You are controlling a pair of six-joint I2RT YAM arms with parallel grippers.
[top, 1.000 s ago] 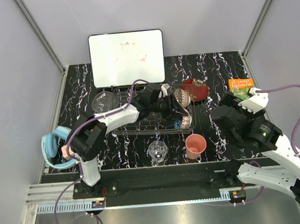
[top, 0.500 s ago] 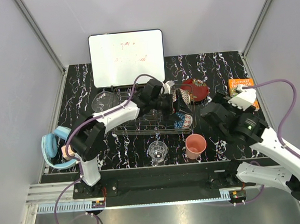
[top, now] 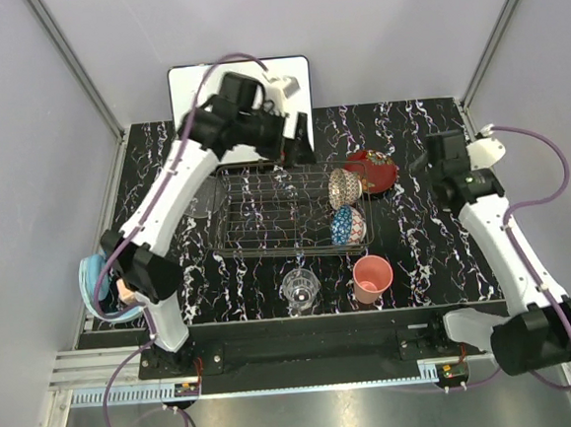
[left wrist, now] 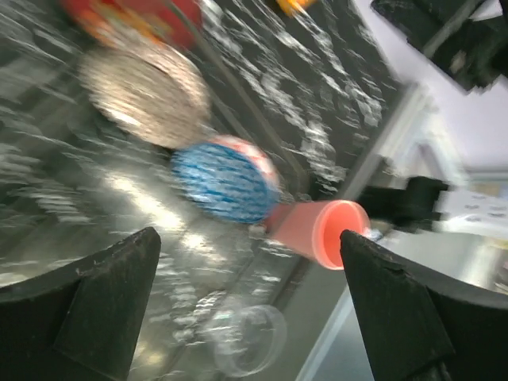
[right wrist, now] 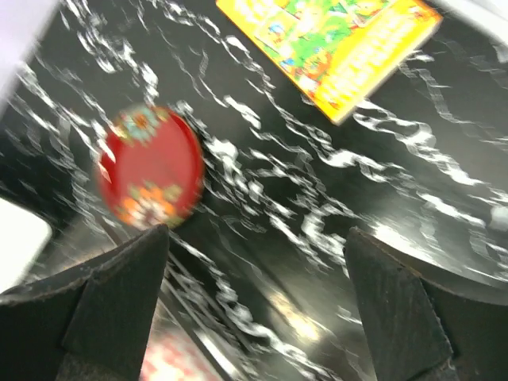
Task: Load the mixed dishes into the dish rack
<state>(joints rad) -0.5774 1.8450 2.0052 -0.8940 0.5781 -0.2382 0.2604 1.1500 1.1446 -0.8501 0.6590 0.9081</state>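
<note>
We are tagging the red patterned ceramic bowl (top: 373, 170) as the likely next pick. It is sitting on the black marbled tabletop (top: 417, 253) just beside the right end of the thin-wire metal dish rack (top: 266, 220), not in it; we cannot tell whether they are touching. The right gripper (right wrist: 255, 234) is hanging just right of it in the top view. In the right wrist view the bowl (right wrist: 151, 168) is lying upper left of the finger gap, so we are judging the claw needs to shift that way. The bowl is round, so no long axis.

The right arm is much nearer; the left gripper (left wrist: 248, 238) is hanging high by the white whiteboard (top: 189, 97). Both claws are gaping wide, gripping nothing.

The beige netted-pattern bowl (top: 343, 186) and blue mosaic bowl (top: 346, 226) are standing in the rack's right end. The pink plastic cup (top: 373, 278) and clear glass tumbler (top: 300, 289) are waiting on the tabletop, lower middle.

Writing: the orange book (right wrist: 349, 40) cover is printing too blurred to read, and the whiteboard is showing nothing legible.
</note>
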